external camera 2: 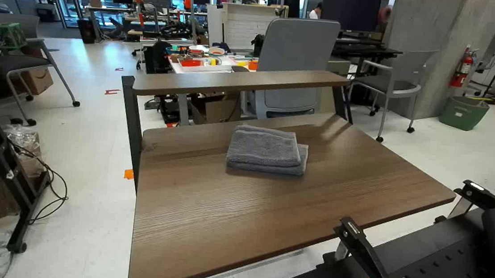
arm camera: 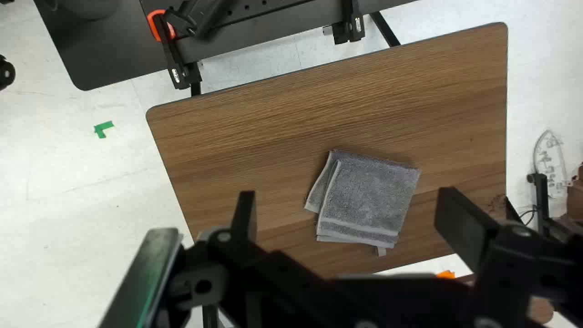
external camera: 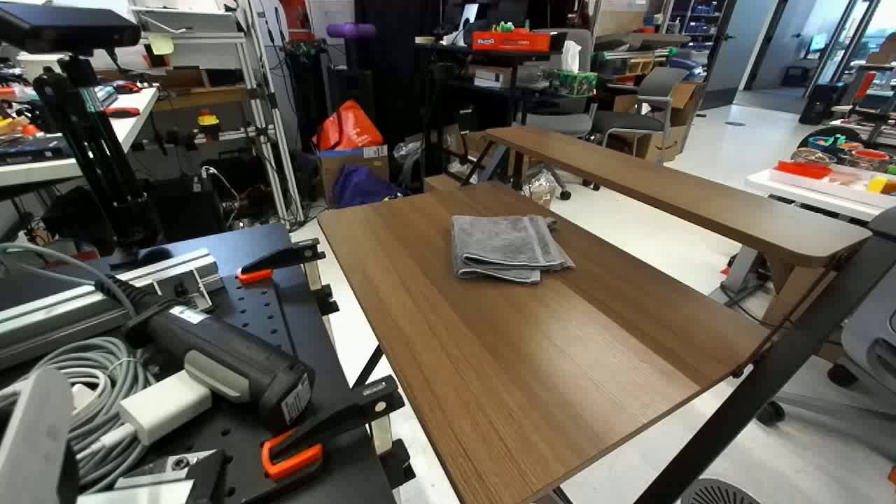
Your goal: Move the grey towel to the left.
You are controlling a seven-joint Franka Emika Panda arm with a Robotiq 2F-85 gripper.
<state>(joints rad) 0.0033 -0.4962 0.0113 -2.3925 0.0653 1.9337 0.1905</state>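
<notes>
The grey towel (external camera: 509, 246) lies folded on a brown wooden table (external camera: 483, 364). It shows in both exterior views, also here as a thick, roughly square stack (external camera 2: 267, 148) with slightly offset layers. In the wrist view the towel (arm camera: 366, 198) lies below the jaws, with a pale band and a small tag at its lower edge. My gripper (arm camera: 348, 193) is open and empty. Its two fingers stand wide apart on either side of the towel in the picture, above it and apart from it. The gripper does not show in either exterior view.
A raised narrow shelf (external camera: 672, 189) runs along one long side of the table, held by dark metal supports (external camera 2: 131, 124). A black bench (arm camera: 114, 50) with orange-handled clamps (external camera: 336, 420) and cables (external camera: 98, 378) stands along the opposite side. A grey chair (external camera 2: 299, 63) stands behind the shelf.
</notes>
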